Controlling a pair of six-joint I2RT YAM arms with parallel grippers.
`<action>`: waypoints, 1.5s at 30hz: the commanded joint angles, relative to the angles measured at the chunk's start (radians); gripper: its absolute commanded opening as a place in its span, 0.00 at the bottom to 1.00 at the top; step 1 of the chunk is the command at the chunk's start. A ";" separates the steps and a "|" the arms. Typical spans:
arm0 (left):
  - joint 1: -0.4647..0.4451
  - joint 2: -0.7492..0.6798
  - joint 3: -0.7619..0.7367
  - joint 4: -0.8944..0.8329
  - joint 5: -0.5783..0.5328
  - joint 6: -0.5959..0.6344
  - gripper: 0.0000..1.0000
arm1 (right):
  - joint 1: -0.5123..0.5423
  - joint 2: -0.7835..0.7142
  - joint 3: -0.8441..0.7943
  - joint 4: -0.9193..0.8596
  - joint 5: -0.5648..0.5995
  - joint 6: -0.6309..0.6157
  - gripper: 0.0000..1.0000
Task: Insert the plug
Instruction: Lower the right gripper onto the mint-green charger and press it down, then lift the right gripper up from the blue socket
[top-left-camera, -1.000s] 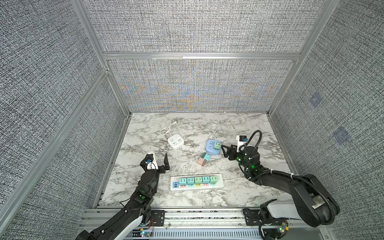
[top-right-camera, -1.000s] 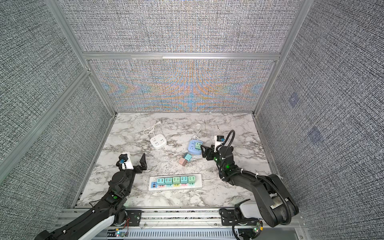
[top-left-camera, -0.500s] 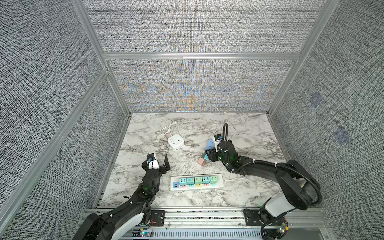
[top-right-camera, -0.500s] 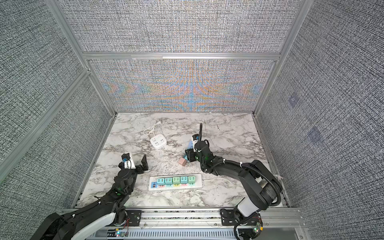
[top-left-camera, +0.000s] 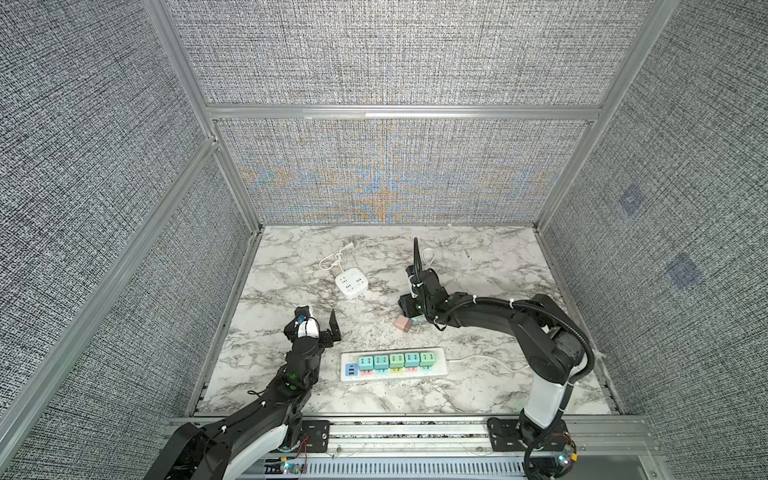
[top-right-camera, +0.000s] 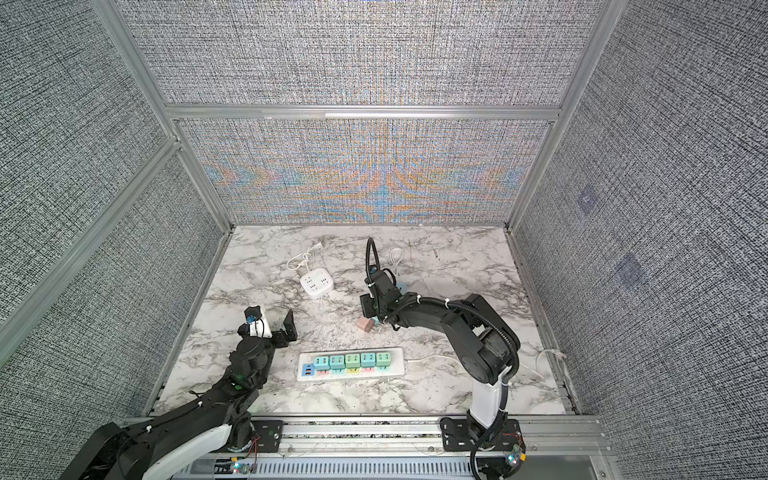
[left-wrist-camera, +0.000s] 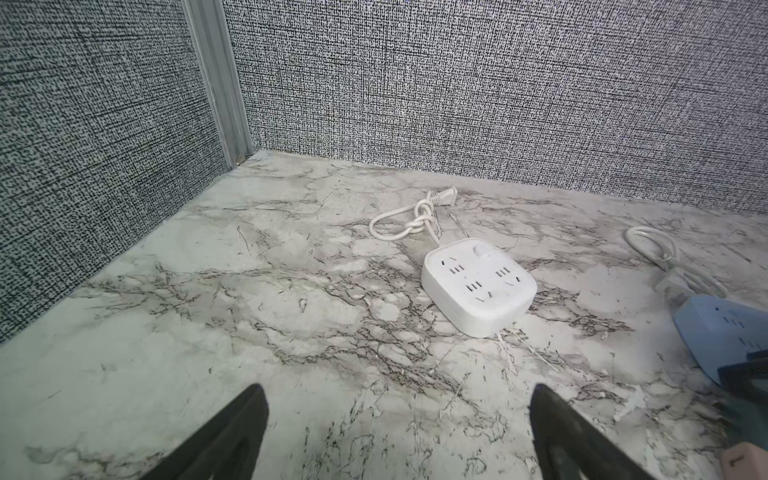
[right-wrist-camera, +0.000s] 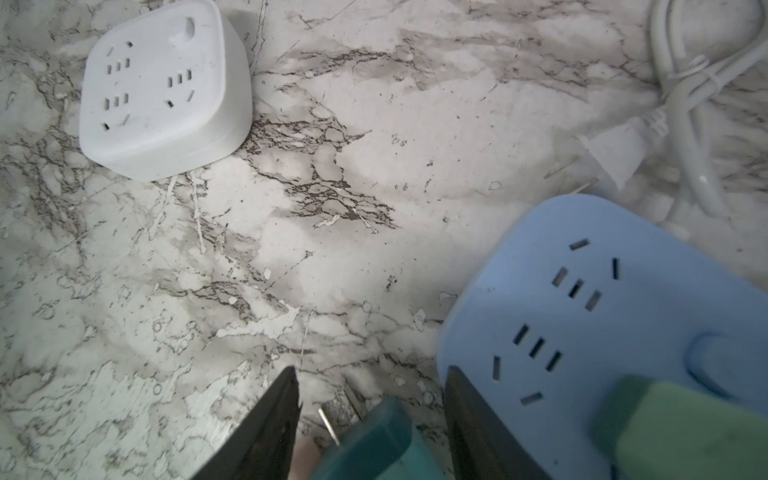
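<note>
Left tool (left-wrist-camera: 397, 419): jaws spread to full width, nothing between them, over bare counter (top-left-camera: 478, 257) on the left side.

Middle, toward the back: white cube socket (top-left-camera: 351, 284), slots empty, cord knotted behind it.

Middle, toward the front: white power strip (top-left-camera: 440, 361), a row of teal and green plugs already seated.

Right of centre: pink plug (top-left-camera: 403, 323) lies loose on the counter. Just beside it lies the teal plug (right-wrist-camera: 365, 436), on its side, two bare prongs pointing away from the wrist.

Right tool (right-wrist-camera: 370, 374): jaws partly closed, standing either side of the teal plug. A sliver of gap shows on each side, so I cannot tell whether they bear on it.

Further right: blue socket block (right-wrist-camera: 602, 291), several free slots, one green plug (right-wrist-camera: 685, 428) standing in it.

Handling, as a judgement:
- The plug looks small, light and rigid, a smooth plastic shell likely to twist or slip under a skewed pinch.
- The prongs are thin and would bend if pinched.
- Best hold is across the two flat sides of the body, well behind the prongs and squared up.
- The blue block looks light and may slide under the push.
</note>
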 joint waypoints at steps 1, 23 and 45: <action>0.001 0.005 0.011 0.009 0.018 -0.006 0.99 | 0.002 -0.017 -0.039 -0.090 0.051 0.023 0.58; 0.001 0.024 0.039 -0.034 0.033 -0.008 0.99 | -0.008 -0.220 -0.286 -0.111 0.208 0.094 0.62; 0.002 0.016 0.041 -0.048 0.038 -0.008 0.99 | -0.102 -0.507 -0.462 -0.009 0.147 0.138 0.77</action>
